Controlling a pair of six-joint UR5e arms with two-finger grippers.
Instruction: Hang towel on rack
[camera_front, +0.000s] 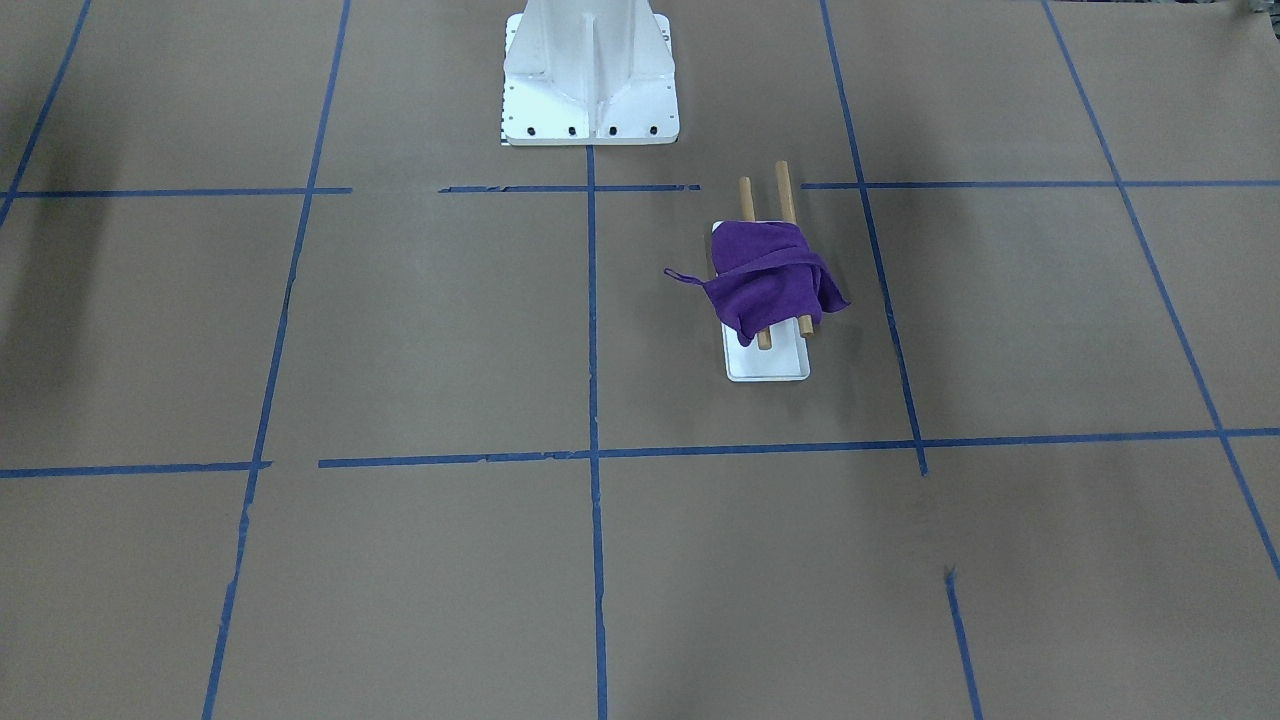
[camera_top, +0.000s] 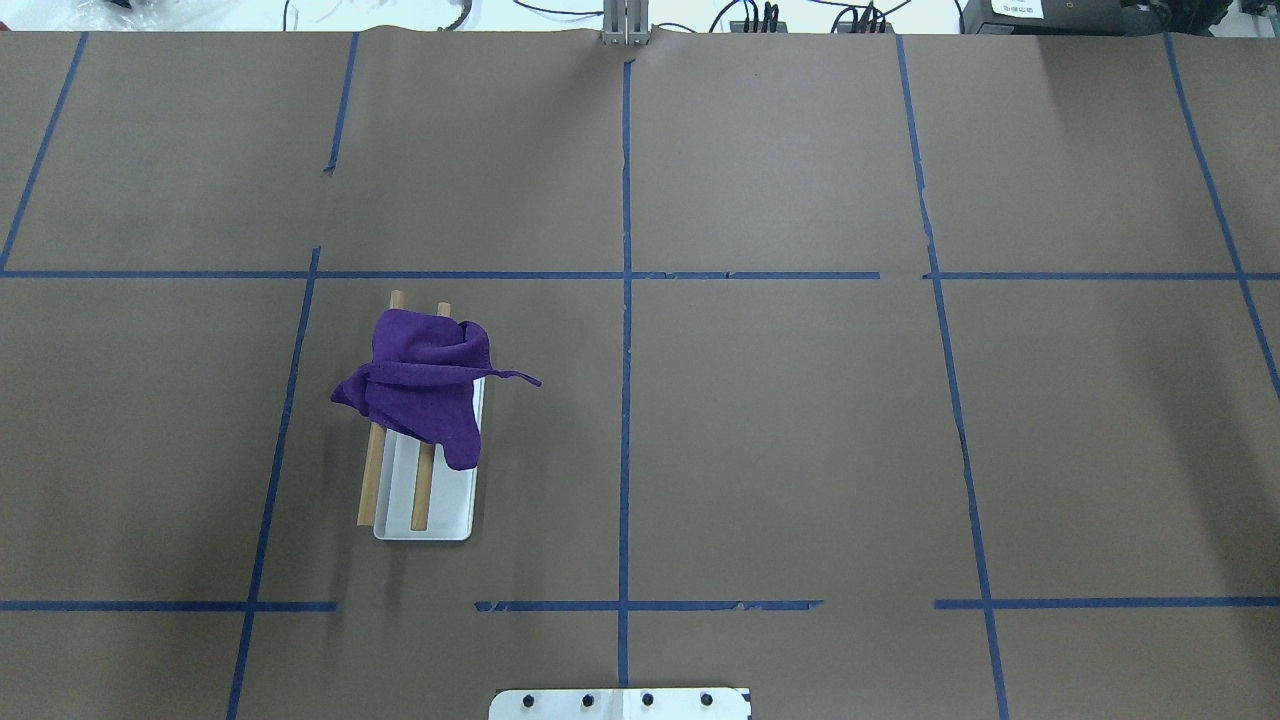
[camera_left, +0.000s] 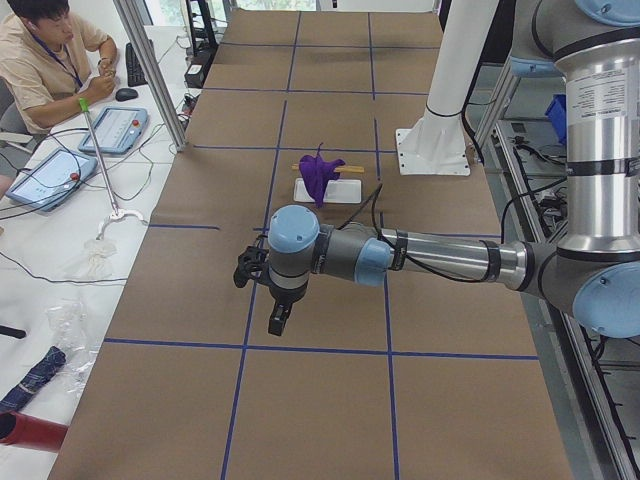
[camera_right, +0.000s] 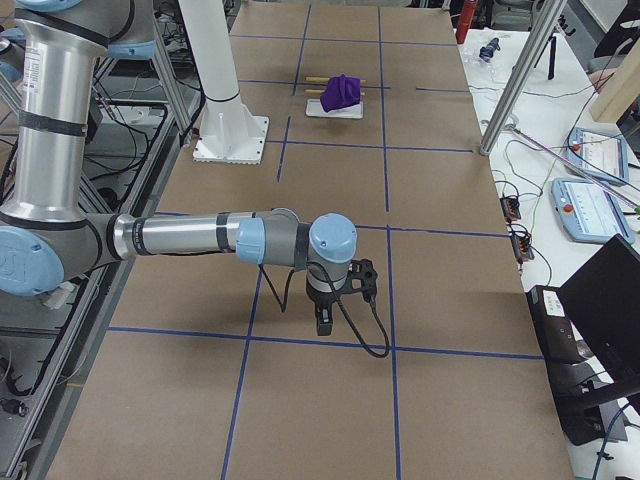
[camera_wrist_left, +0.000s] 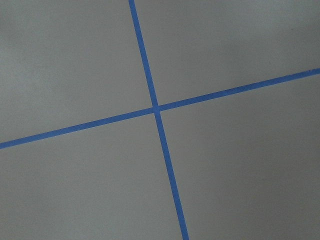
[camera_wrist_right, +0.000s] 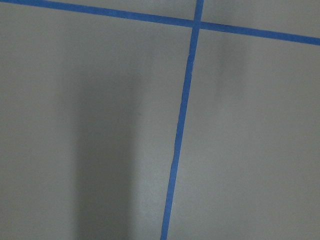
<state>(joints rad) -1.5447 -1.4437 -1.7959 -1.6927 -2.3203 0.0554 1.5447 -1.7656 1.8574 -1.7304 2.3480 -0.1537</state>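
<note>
The table (camera_front: 400, 330) takes up most of the room, covered in brown paper and marked off into big squares with blue tape (camera_front: 592, 330). The robot's white pedestal (camera_front: 590, 70) is bolted down at the middle of one long edge.

Both arms are stretched out low over bare paper, well away from the work. Seen from the table's ends, the left arm (camera_left: 430, 255) and the right arm (camera_right: 190, 235) each hang their tools straight down above a tape line. The left gripper (camera_left: 277, 328) and the right gripper (camera_right: 322, 325) are small and dark from here, so I cannot tell whether either pair of jaws is apart or together. Neither one has anything in it. The wrist cameras see nothing but paper and crossing tape.

An operator (camera_left: 50, 60) sits at the side desk beyond the table.

The rack (camera_top: 440, 525) stands on the robot's left half of the table: a white rounded base with two wooden rods (camera_top: 372, 490) running side by side above it.

The towel (camera_top: 425, 390), deep purple and rumpled, lies bunched across both rods, over the part farther from the robot. The rod ends toward the robot are bare. One flap droops down over the white base.

Its little loop tag (camera_top: 515, 377) pokes out sideways toward the table's centre line.
</note>
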